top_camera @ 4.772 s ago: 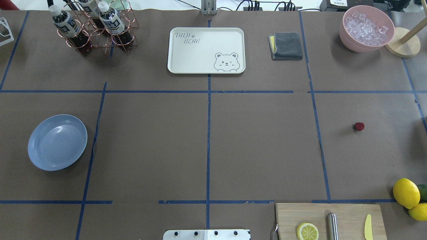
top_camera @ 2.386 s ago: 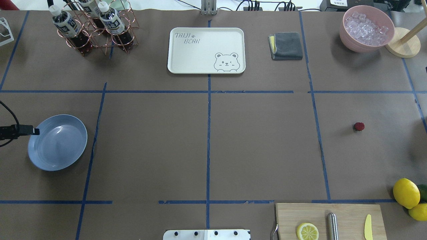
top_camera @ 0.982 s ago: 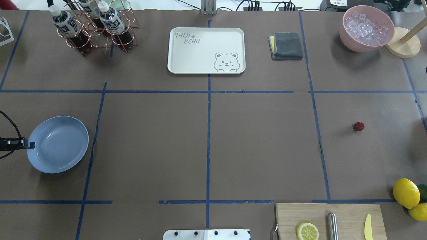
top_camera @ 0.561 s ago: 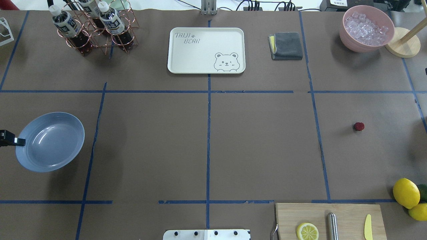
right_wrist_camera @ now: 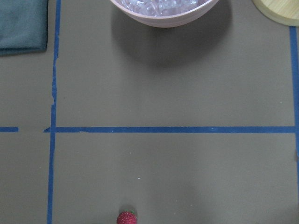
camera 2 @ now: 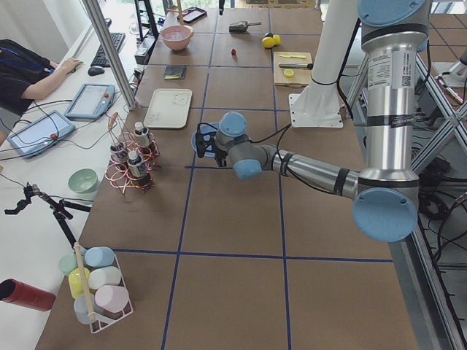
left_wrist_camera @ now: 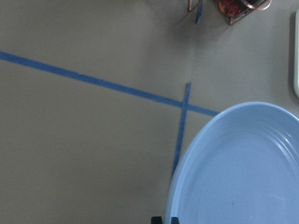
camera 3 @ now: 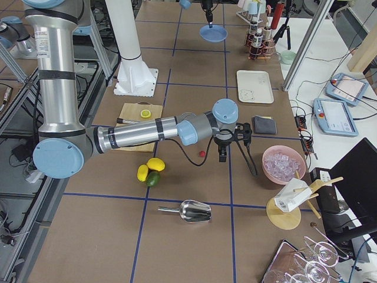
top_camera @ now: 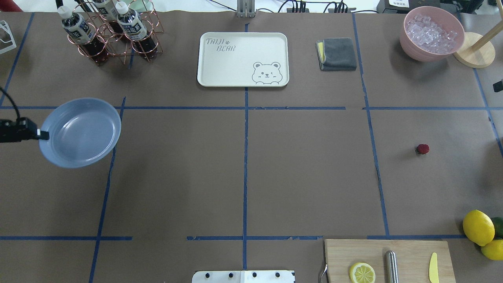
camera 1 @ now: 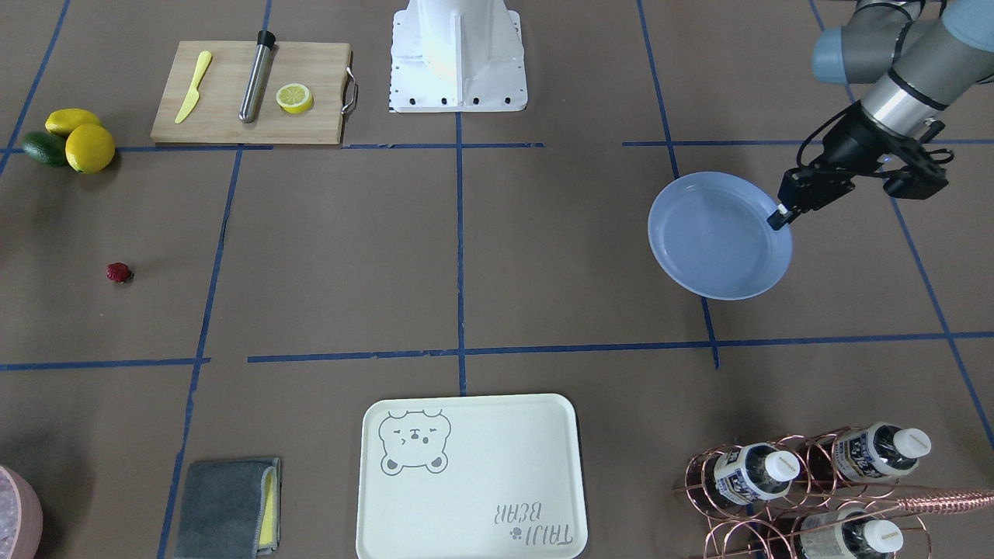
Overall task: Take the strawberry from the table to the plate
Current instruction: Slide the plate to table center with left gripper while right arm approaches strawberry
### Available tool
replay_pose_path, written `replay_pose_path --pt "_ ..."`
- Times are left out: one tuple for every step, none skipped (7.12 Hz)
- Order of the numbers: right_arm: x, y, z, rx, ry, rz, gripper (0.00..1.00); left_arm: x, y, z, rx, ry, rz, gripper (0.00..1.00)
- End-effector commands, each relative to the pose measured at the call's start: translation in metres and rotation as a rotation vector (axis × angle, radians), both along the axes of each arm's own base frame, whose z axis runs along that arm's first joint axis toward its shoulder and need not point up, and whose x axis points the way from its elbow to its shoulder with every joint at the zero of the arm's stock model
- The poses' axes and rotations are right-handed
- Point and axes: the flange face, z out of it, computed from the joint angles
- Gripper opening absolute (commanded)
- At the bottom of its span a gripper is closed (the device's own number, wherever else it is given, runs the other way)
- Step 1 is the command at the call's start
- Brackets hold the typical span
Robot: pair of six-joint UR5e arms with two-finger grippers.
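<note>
Cream tray (top_camera: 243,59) — "TAIJI BEAR"; bottle labels illegible.

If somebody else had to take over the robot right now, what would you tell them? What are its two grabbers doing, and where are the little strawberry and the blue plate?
Left gripper: shut on the rim of the round light blue-grey plastic plate, which looks lifted off the brown paper-covered table on the robot's left side.
Right gripper: hangs close to the tiny dark-red strawberry; open or shut cannot be told.
The strawberry lies on the table on the robot's right side, far from the plate, not gripped.
Done: the plate is gripped.
Left: pick up the strawberry and put it on the plate.
</note>
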Motion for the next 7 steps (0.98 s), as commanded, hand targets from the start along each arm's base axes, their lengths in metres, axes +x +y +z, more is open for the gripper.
replay_pose_path --pt "-0.053 0.007 -0.007 -0.002 0.01 0.018 1.0 0.102 0.007 -0.077 -0.138 0.049 -0.059 0.0" --pt "-0.072 0.01 -0.011 -0.002 0.001 0.022 1.0 0.159 0.008 -0.129 -0.168 0.028 -0.089 0.0" --pt "-0.084 0.015 -0.013 0.001 -0.011 0.036 1.0 0.221 0.04 -0.153 -0.206 0.038 -0.099 0.0" --pt "-0.094 0.024 -0.006 0.001 -0.003 0.032 1.0 0.265 0.052 -0.167 -0.239 0.049 -0.123 0.0" --pt "-0.099 0.025 -0.007 -0.01 -0.008 0.035 1.0 0.288 0.068 -0.17 -0.242 0.047 -0.136 0.0" --pt "-0.1 0.029 -0.006 -0.008 -0.016 0.039 1.0 0.298 0.08 -0.168 -0.235 0.04 -0.133 0.0" --pt "-0.102 0.03 -0.005 -0.009 -0.016 0.034 1.0 0.307 0.085 -0.162 -0.249 0.03 -0.134 0.0"
